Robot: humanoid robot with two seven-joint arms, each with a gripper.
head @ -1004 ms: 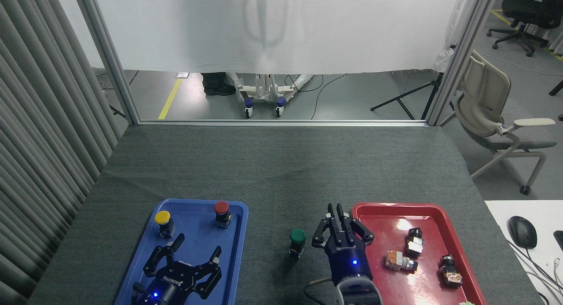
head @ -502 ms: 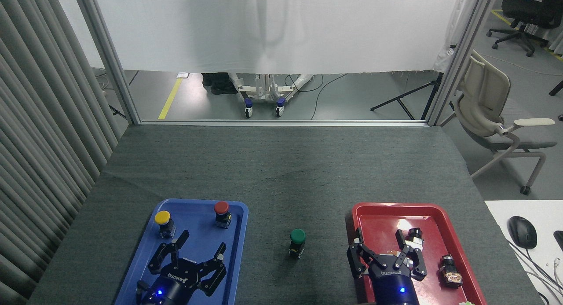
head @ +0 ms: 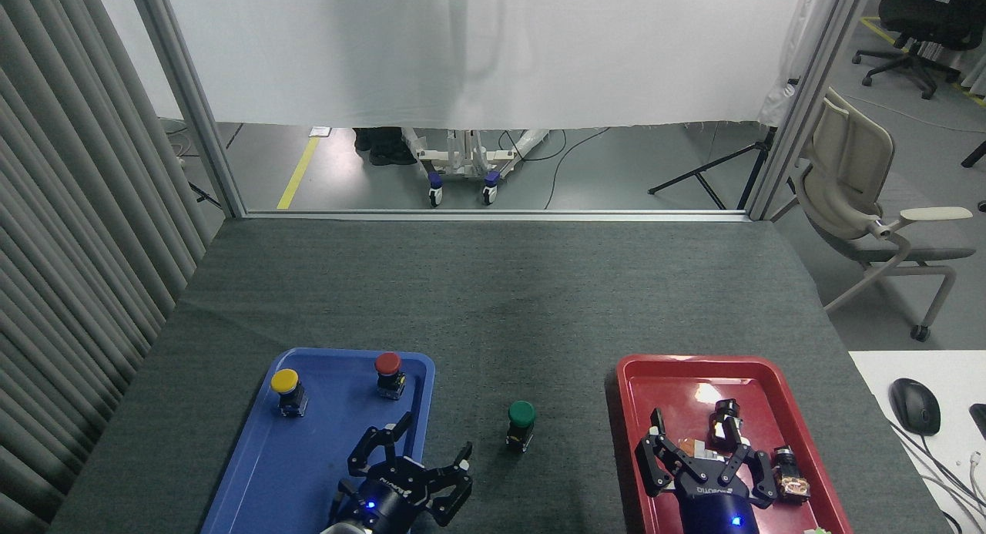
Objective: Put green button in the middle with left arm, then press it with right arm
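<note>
The green button (head: 521, 424) stands upright on the dark grey tabletop, in the middle (head: 524, 341) between the two trays, with nothing touching it. My left gripper (head: 435, 435) is open, low over the blue tray's right edge, just left of the button and a little nearer to me. My right gripper (head: 701, 435) is open over the red tray, well to the right of the button, its fingers spread above small parts lying there.
The blue tray (head: 254, 472) holds a yellow-capped button (head: 286, 391) and a red-capped button (head: 388, 373). Small metal switch parts (head: 789, 476) lie in the red tray (head: 678, 372). A computer mouse (head: 914, 405) sits on a white desk at right.
My right gripper went from shut beside the green button to open over the red tray, drawing back. My left gripper slid right, toward the blue tray's right edge. The button stayed put.
</note>
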